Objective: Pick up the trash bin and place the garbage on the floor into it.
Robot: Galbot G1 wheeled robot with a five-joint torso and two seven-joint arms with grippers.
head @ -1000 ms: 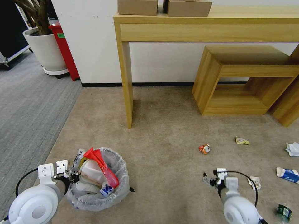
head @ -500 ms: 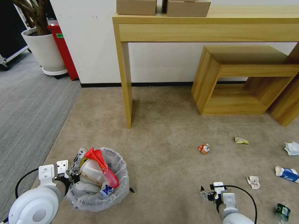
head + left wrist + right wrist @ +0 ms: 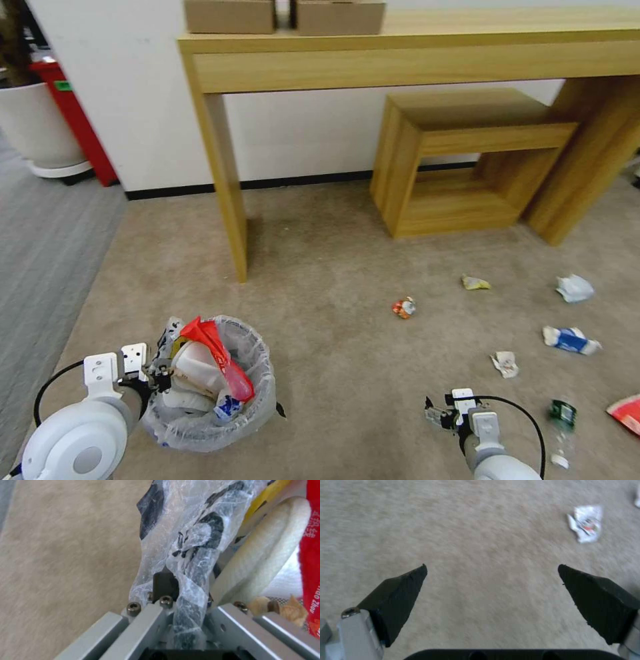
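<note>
The trash bin (image 3: 257, 400), lined with a crinkled clear bag, sits on the beige floor (image 3: 333, 333) at lower left, holding a white slipper (image 3: 263, 552) and red wrapper (image 3: 217, 353). My left gripper (image 3: 158, 373) is shut on its bag-covered rim (image 3: 180, 590). My right gripper (image 3: 437, 415) hangs open over bare carpet (image 3: 491, 570). Garbage lies to its right: a small white wrapper (image 3: 505, 363) (image 3: 586, 523), orange-red wrapper (image 3: 403, 307), yellow wrapper (image 3: 476, 283), crumpled white paper (image 3: 574, 288), blue-white carton (image 3: 570, 340), green-labelled bottle (image 3: 562, 427) and a red wrapper (image 3: 627, 410).
A tall wooden table leg (image 3: 230, 200) stands ahead of the bin. A low wooden bench (image 3: 460, 160) sits under the table against the wall. Grey ribbed carpet (image 3: 40, 233) runs along the left, with a white planter (image 3: 40, 140) and red box (image 3: 77, 120) behind.
The whole head view has swung to the right, bringing more litter into view. My right gripper has dropped lower and nearer. The left gripper keeps its hold on the bin.
</note>
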